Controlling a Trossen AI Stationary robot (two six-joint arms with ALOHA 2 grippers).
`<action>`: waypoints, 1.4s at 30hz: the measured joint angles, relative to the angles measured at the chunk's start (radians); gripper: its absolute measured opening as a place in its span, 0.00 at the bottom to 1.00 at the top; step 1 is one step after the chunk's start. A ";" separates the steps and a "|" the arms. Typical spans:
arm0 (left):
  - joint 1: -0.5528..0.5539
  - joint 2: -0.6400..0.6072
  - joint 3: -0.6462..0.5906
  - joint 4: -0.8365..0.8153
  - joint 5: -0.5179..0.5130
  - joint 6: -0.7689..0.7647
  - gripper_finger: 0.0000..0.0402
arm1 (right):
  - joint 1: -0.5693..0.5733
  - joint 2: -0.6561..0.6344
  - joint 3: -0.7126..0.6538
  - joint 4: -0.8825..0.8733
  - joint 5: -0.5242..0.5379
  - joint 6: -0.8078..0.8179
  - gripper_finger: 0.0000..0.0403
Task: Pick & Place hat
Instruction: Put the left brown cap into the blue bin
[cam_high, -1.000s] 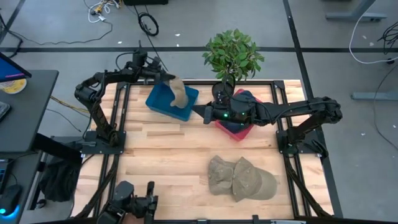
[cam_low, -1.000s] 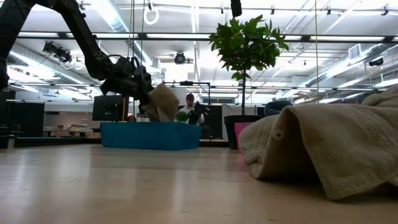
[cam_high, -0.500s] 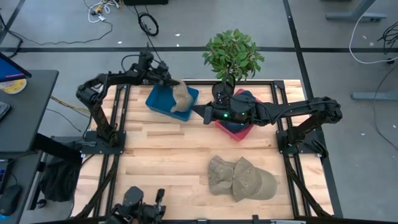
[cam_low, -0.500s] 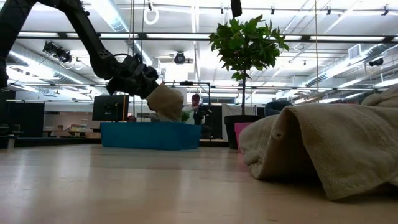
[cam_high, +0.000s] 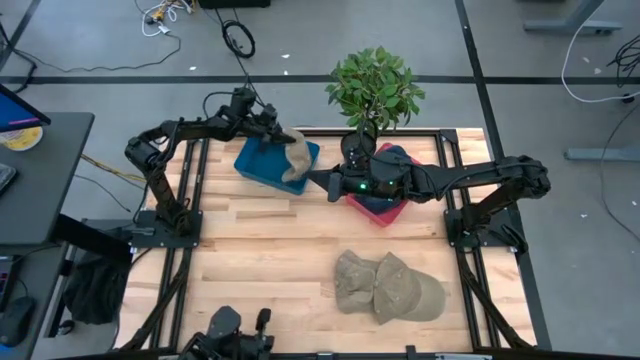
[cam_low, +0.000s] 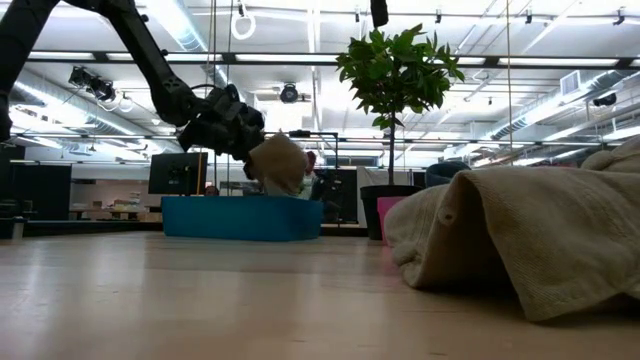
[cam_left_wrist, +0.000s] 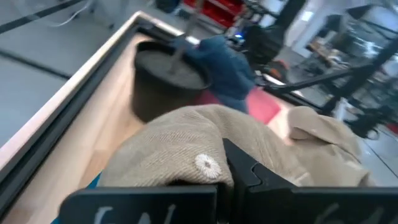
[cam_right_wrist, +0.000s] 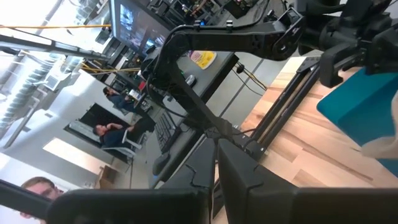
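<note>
A tan hat (cam_high: 297, 158) hangs over the right end of a blue bin (cam_high: 262, 160) at the table's far left, with my left gripper (cam_high: 283, 138) shut on it. In the low view the tan hat (cam_low: 280, 162) sits just above the blue bin's rim (cam_low: 243, 200). My right gripper (cam_high: 312, 180) is shut on nothing and hovers between the blue bin and a red bin (cam_high: 385, 208). Two more tan hats (cam_high: 390, 285) lie crown up on the near part of the table. My left gripper pinches the hat's crown cloth beside its top button (cam_left_wrist: 205, 163) between the two fingers (cam_left_wrist: 244, 177). The fingers come nearly level, slanting from the table's far left. The hat bunches and hangs below them (cam_low: 283, 170); whether its lower edge touches the bin cannot be told.
A potted plant (cam_high: 375, 85) stands at the far edge behind the red bin, its dark pot (cam_left_wrist: 168, 81) close to the held hat. A blue hat (cam_left_wrist: 221, 59) lies on the red bin. A black frame (cam_high: 300, 131) rims the table.
My left gripper has swung toward the table's right edge along the blue bin, rolling a little, still shut on the tan hat. The hat has gone with it and now hangs shorter and more bunched than before. My right arm has kept still.
</note>
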 joint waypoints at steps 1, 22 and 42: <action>0.003 0.000 0.000 -0.010 -0.012 -0.003 0.01 | 0.000 0.000 0.000 0.000 0.000 0.000 0.06; 0.000 0.000 0.000 -0.029 -0.048 -0.171 0.01 | 0.000 0.000 0.000 0.000 -0.001 -0.003 0.06; 0.074 0.000 0.000 -0.060 -0.052 -0.385 0.59 | 0.000 0.000 0.000 -0.031 -0.007 -0.031 0.06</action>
